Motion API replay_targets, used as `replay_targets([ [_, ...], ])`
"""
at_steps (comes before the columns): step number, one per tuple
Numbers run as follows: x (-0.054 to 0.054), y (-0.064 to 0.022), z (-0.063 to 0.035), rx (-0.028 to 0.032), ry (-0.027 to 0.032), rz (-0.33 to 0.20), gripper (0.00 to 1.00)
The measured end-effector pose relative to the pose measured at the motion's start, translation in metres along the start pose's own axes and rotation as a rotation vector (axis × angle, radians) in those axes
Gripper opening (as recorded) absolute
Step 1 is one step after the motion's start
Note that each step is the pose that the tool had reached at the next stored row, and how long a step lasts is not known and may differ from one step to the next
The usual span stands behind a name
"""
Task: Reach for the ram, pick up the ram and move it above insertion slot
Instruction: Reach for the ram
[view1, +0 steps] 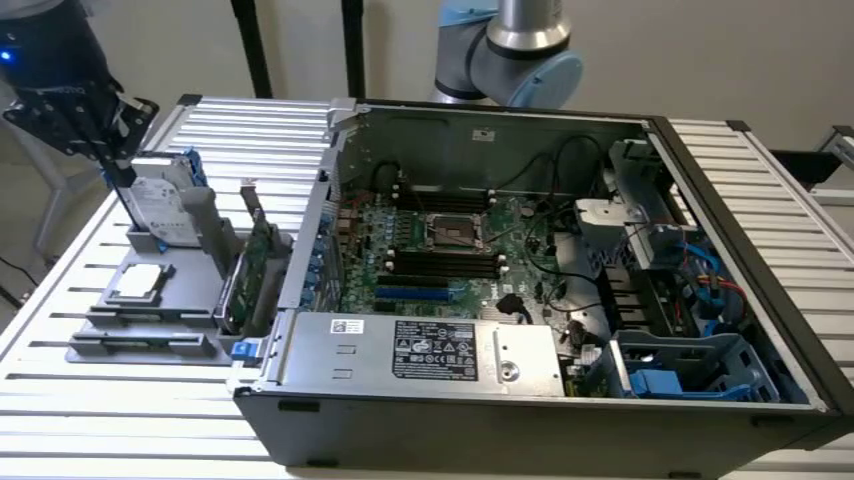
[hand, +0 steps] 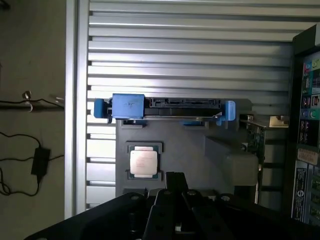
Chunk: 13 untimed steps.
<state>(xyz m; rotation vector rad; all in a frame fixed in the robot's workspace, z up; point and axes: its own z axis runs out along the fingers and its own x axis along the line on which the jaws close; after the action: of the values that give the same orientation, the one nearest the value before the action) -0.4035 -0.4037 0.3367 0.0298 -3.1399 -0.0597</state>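
Ram: light, stiff, fragile stick, by judgement; best held by its long edges, off the chips. It is not clearly made out, likely in the grey holder (view1: 100, 300). Tool (view1: 118, 172), clenched and seemingly empty, hangs over the hard drive (view1: 160, 205); then processor (view1: 140, 283), green card (view1: 254, 270), open computer (view1: 534, 250) on the worktop (view1: 80, 400).

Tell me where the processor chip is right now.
In the exterior view, the processor chip lies flat on the gray holder tray, to the exterior view's left of the open computer case, nearer the camera than the upright hard drive.
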Motion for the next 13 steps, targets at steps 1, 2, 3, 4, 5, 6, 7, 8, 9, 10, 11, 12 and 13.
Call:
replay_targets([
  [1, 0.0, -0.0045, -0.0001, -0.0003, -0.0002, 0.0, 0.11],
  [2, 0.0, -0.009, -0.0003, -0.0002, -0.0001, 0.0, 0.11],
  [3, 0.0, -0.0135, -0.0004, -0.0002, -0.0001, 0.0, 0.11],
  [4, 0.0, -0.018, -0.0006, -0.0002, 0.0, 0.0, 0.11],
  [5, 0.0, -0.0225, -0.0008, -0.0002, 0.0001, 0.0, 0.11],
  [6, 0.0, -0.027, -0.0009, -0.0002, 0.0002, 0.0, 0.11],
  [7, 0.0, -0.0314, -0.0011, -0.0002, 0.0003, 0.0, 0.11],
  [8, -0.001, -0.0351, -0.0013, -0.0002, 0.0004, 0.0, 0.11],
  [9, -0.002, -0.0383, -0.0014, -0.0002, 0.0003, 0.0, 0.11],
  [10, -0.004, -0.0414, -0.0015, -0.0002, 0.0004, 0.0, 0.11],
  [11, -0.006, -0.0443, -0.0016, -0.0002, 0.0005, 0.0, 0.11],
  [12, -0.007, -0.0473, -0.0018, -0.0002, 0.0006, 0.0, 0.11],
  [13, -0.009, -0.0503, -0.0019, -0.0002, 0.0008, 0.0, 0.11],
])
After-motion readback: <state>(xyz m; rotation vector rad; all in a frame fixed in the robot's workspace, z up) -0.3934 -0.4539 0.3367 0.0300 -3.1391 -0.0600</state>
